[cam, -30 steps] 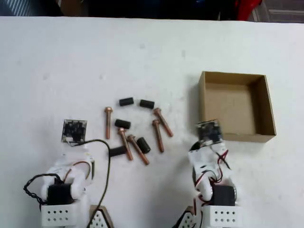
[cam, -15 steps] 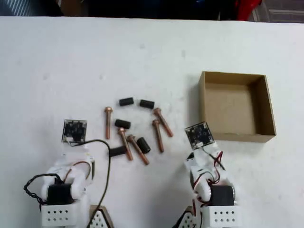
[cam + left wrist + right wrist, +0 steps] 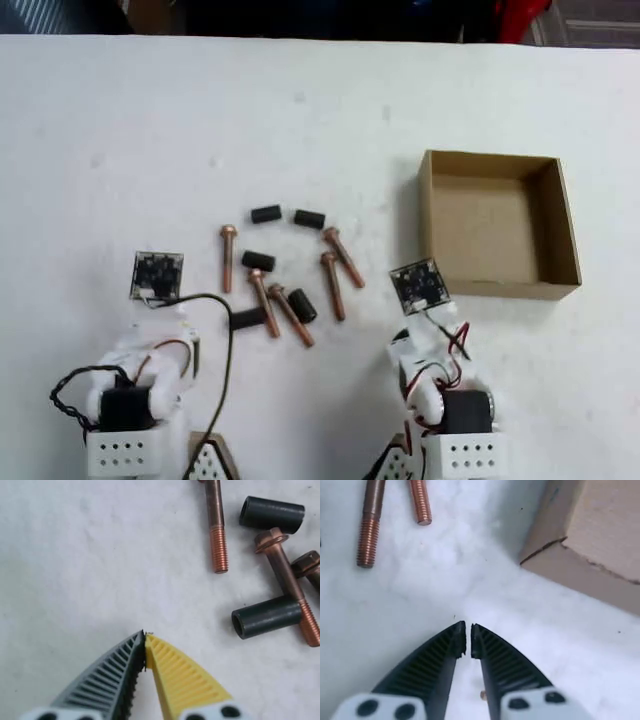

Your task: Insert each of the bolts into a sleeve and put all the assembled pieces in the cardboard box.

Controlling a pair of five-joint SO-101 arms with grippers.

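Several copper bolts and black sleeves lie loose in the middle of the white table, none joined. The cardboard box stands open to their right, with nothing inside. My left arm sits at the front left, short of the pile. Its gripper is shut over bare table, with a sleeve and a bolt ahead of it. My right arm stands near the box's front left corner. Its gripper is shut on nothing, with two bolt tips and the box corner beyond.
The table stretches bare to the far side and to the left. A black cable loops from the left arm's wrist camera past the nearest sleeve to the front edge.
The right arm's wrist swung left, away from the box's front wall towards the bolts, then held still. The left arm and the parts have not moved.
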